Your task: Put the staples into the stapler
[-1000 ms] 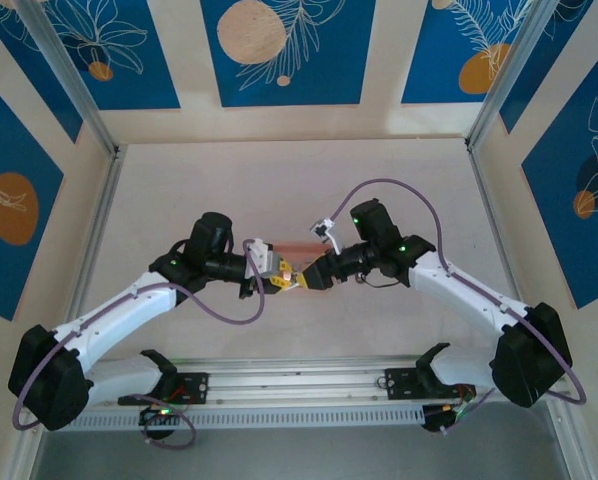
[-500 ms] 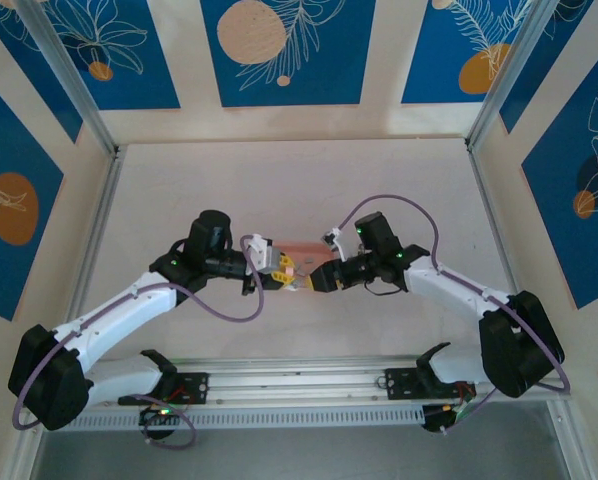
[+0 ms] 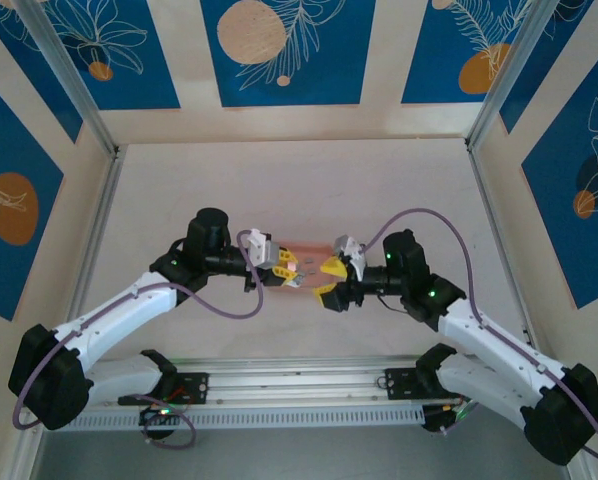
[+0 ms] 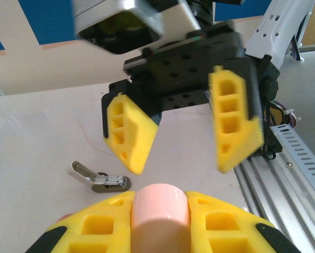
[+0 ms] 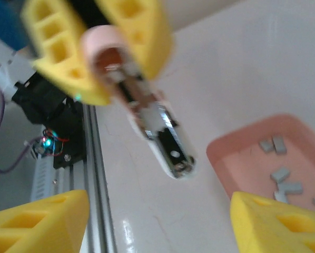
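Top external view: my two white arms reach in from the near corners of the desk point(image 3: 279, 180). Both elbows are bent, and the wrists are turned toward each other so the yellow fingers nearly meet at mid-desk. My left end effector point(image 3: 282, 268) is clenched on the rounded end of the pink stapler point(image 5: 163, 139), whose open metal channel points toward my right arm. My right end effector point(image 3: 329, 280) is released, with its fingers spread wide. It faces the stapler's tip and grips nothing. The staples point(image 5: 279, 175), small grey strips, lie loose in the pink tray point(image 5: 236, 153), which sits on the desk just on the far side of the stapler. A small metal piece point(image 4: 99, 180) lies flat on the desk, apart from both end effectors.
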Robot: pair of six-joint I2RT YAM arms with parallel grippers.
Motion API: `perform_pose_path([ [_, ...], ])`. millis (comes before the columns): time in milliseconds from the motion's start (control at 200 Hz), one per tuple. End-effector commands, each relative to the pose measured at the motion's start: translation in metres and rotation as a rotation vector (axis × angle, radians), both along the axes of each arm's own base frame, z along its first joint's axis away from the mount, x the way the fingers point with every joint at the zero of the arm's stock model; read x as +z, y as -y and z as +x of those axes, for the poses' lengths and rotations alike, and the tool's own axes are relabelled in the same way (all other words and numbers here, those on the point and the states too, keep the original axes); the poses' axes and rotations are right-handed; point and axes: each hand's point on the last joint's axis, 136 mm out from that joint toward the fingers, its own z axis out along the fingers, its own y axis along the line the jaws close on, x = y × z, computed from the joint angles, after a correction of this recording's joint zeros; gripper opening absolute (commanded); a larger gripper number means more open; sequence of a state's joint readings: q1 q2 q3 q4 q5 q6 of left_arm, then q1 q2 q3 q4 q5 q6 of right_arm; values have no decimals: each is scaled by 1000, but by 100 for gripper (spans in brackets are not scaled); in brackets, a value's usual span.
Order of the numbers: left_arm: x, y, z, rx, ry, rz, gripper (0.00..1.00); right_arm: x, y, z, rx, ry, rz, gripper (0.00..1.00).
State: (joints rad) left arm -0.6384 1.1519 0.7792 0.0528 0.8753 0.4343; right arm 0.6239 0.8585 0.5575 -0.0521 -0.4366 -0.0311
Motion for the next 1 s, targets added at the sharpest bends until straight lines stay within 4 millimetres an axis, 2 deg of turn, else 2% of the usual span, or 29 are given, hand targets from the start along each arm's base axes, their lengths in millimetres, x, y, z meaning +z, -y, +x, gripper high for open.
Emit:
perform_pose_path([
  [0,10,5,-8,-59,-13,-46,15,8,-8,-3,92,282,-29,73],
  [365,14,9,-13,-99,-40,-74,15,20,-42,8,207,325,3,71],
  [545,15,10,-14,-109,-42,-79,15,19,-52,9,244,296,21,64],
  [995,19,12,-11,-99,-44,-105,18,18,-51,12,231,258,27,30],
])
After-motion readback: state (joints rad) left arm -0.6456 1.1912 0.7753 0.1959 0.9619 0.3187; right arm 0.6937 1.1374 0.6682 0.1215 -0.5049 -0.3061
